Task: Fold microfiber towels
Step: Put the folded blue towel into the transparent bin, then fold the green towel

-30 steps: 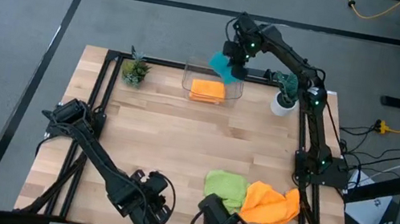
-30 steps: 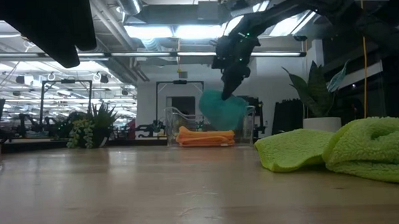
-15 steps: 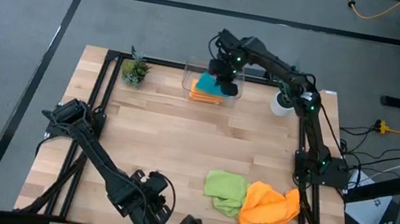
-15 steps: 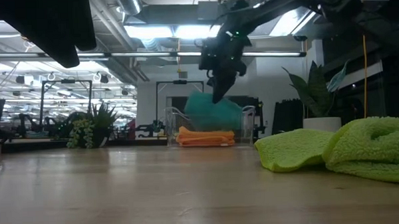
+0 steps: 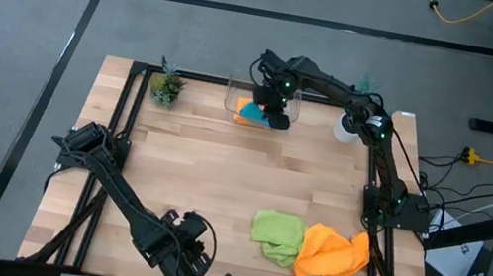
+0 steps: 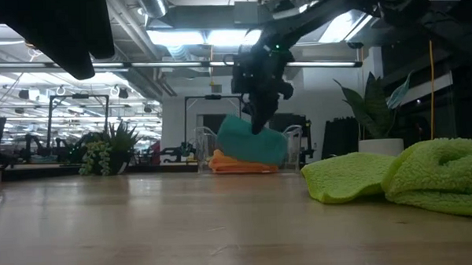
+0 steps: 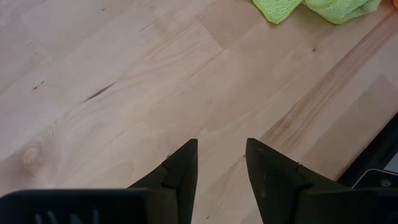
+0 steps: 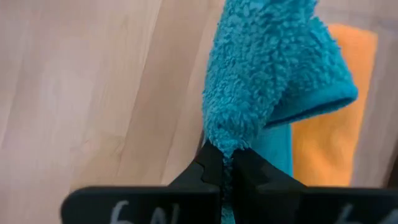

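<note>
At top centre of the high view, the right pincer (image 5: 276,115) clenches the teal towel (image 6: 253,140), lowering it into the clear bin (image 5: 234,88) onto the folded orange towel (image 8: 333,99). Next: release squarely on top.

A pale wooden plank table (image 5: 220,174) framed in black metal; beneath the right claw, a clear plastic bin (image 5: 234,91); a small green potted plant (image 5: 167,88) to one side, a white-potted plant (image 5: 348,127) to the other
</note>
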Robot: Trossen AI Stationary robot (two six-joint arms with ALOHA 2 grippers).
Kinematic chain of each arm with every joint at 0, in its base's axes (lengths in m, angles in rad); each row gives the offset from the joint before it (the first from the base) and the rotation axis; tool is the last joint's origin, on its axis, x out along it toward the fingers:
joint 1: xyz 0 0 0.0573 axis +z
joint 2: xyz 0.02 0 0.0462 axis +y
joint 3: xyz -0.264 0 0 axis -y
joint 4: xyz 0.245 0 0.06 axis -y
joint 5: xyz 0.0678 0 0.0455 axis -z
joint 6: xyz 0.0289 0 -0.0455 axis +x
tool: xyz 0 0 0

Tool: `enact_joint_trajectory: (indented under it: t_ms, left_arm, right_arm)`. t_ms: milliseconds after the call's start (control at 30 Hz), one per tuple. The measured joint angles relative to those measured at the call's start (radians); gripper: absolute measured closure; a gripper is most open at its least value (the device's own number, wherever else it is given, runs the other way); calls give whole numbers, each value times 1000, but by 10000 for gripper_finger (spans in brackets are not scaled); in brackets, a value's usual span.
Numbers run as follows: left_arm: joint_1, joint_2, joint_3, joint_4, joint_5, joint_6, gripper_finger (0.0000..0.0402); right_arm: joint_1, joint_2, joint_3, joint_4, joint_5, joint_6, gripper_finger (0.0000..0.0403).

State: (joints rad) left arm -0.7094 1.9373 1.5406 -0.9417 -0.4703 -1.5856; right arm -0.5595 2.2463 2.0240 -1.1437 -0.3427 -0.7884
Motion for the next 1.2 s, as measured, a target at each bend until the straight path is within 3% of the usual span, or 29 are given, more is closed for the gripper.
enact_joint_trajectory:
  t_ms: [467, 733, 967, 1200]
  left_arm:
    - [-14, 0, 0, 11, 0, 3, 274]
    - [-14, 0, 0, 16, 0, 1, 274]
    - [-14, 0, 0, 20, 0, 0, 274]
    - [-13, 0, 0, 19, 0, 0, 274]
  right_arm:
    - [-24, 0, 0, 152, 9, 49, 386]
    - [-18, 35, 0, 131, 12, 45, 390]
    - [-14, 39, 0, 166, 73, 47, 294]
    - [-14, 39, 0, 223, 205, 58, 208]
